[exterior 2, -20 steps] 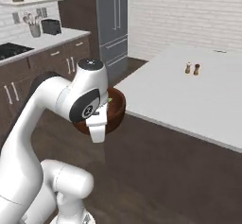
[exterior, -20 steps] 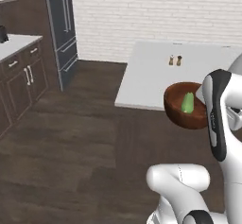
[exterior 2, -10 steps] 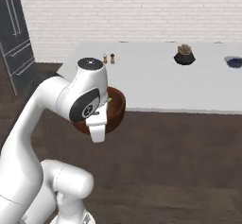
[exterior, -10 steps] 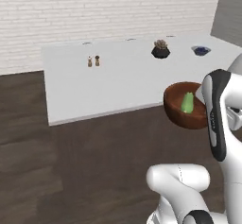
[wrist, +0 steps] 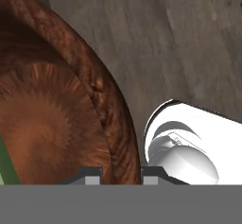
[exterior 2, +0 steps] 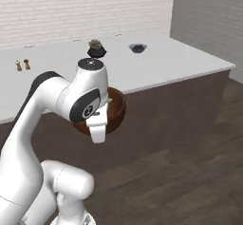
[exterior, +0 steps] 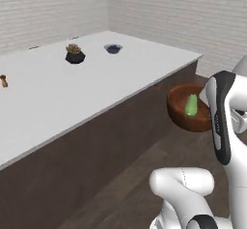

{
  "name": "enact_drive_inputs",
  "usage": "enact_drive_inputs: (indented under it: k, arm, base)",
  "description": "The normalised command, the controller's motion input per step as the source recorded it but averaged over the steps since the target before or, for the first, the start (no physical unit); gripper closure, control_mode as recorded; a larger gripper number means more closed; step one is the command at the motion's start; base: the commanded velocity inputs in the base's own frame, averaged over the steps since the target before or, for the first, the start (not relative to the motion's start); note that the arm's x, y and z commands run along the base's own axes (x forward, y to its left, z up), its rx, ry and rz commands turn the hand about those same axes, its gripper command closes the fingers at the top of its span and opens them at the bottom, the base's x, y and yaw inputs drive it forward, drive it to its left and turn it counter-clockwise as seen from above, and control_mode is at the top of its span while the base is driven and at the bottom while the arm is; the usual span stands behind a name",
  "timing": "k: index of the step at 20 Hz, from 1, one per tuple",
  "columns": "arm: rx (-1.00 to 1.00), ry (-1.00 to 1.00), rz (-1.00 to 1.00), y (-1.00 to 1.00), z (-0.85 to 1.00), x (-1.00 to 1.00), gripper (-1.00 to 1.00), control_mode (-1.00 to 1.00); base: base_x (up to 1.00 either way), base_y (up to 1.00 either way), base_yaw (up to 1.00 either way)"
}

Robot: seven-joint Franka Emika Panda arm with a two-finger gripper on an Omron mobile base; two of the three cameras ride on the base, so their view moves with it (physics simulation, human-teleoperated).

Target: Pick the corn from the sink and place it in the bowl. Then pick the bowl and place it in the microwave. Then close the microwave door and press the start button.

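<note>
Corn point(exterior: 191, 105) is lying inside the wooden bowl point(exterior: 179, 108) at right centre of the left base view, hanging in the air in front of the island's dark side. In the right base view, the bowl point(exterior 2: 116, 113) is sitting mid-frame behind the arm. In the hand view, the fingers point(wrist: 122, 176) are pinching the bowl's rim point(wrist: 113, 119) at bottom centre.

The rim of the round reddish-brown wooden bowl point(wrist: 111, 119) is clamped between the two small dark fingertips point(wrist: 92, 176). Dark wooden floor planks point(wrist: 179, 43) are seen beyond it.
</note>
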Motion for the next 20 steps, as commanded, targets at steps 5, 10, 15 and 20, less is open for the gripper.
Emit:
enact_drive_inputs:
  k: [5, 10, 15, 20]
  arm:
    - [0.00, 0.00, 0.00, 0.00, 0.00, 0.00, 1.00, 1.00]
    - [0.00, 0.00, 0.00, 0.00, 0.00, 0.00, 1.00, 1.00]
    - [0.00, 0.00, 0.00, 0.00, 0.00, 0.00, 1.00, 1.00]
    - [0.00, 0.00, 0.00, 0.00, 0.00, 0.00, 1.00, 1.00]
  base:
    - [-0.05, 0.00, -0.77]
    - [0.00, 0.00, -0.75]
    - [0.01, 0.00, -0.70]
    - [0.41, 0.21, -0.60]
